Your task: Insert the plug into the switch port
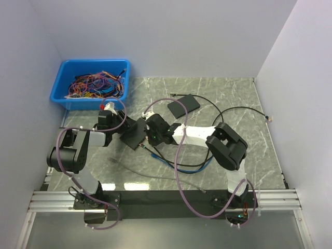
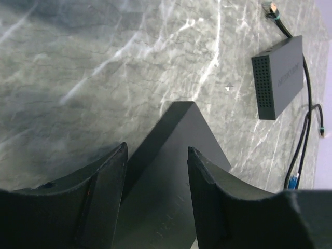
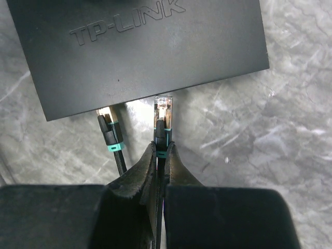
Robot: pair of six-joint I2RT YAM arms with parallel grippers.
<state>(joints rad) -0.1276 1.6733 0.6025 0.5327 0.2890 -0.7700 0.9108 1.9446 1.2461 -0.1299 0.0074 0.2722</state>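
Right claw (image 3: 161, 153): fingers drawn together, clamped on the teal collar of the plug (image 3: 164, 109), with its black cable (image 3: 158, 207) running back between the pads. The plug stands straight out ahead of the fingertips. Its clear tip just reaches the near edge of the switch (image 3: 140, 52), and its body is wholly outside; I cannot tell whether the tip has entered a port. Just left of this claw a second plug (image 3: 109, 127) with the same teal collar meets the same edge of the switch; how deep it is seated I cannot tell. The marbled counter (image 3: 259, 129) shows to the right of the claw. Left claw (image 2: 156, 150): fingers about half apart, with the switch filling the gap between them, one finger (image 2: 104, 192) against its dark side and the other over its lettered face, so it is clamped on the switch. One corner of the switch projects ahead of the fingertips. Well ahead and to the right of this claw a second black box (image 2: 280, 78) lies flat on the counter.
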